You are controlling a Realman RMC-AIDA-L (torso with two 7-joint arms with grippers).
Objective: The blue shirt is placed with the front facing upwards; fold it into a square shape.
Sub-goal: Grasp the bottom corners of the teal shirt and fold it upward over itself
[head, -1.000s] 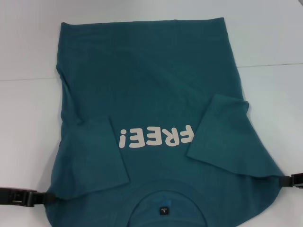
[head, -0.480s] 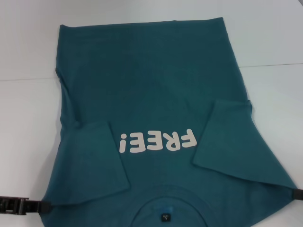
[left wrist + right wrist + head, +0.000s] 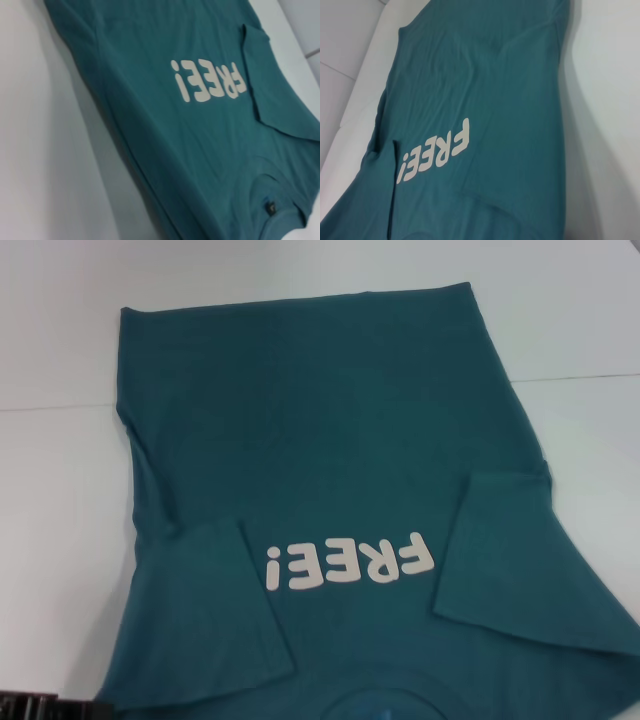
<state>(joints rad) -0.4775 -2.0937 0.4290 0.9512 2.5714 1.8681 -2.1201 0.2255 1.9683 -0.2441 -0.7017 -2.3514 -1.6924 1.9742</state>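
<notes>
The blue shirt (image 3: pixel 330 440) lies front up on the white table (image 3: pixel 60 490), collar towards me. Its pale "FREE!" lettering (image 3: pixel 350 562) reads upside down. Both short sleeves are folded inward over the body, one on the left (image 3: pixel 215 610) and one on the right (image 3: pixel 510 550). Only the top of the collar (image 3: pixel 385 707) shows at the bottom edge. My left gripper (image 3: pixel 30 706) shows as a black piece at the bottom left corner, beside the shirt's near left shoulder. My right gripper is out of view. The left wrist view shows the shirt (image 3: pixel 190 145) and its collar label (image 3: pixel 270 208). The right wrist view shows the shirt (image 3: pixel 485 100).
A thin seam (image 3: pixel 580 377) runs across the table behind the shirt's middle. Bare white table lies to the left, to the right (image 3: pixel 590 460) and beyond the hem.
The shirt has slid towards me, so the collar label has left the head view. Both grippers dropped towards the bottom edge, and the right one has gone out of sight.
</notes>
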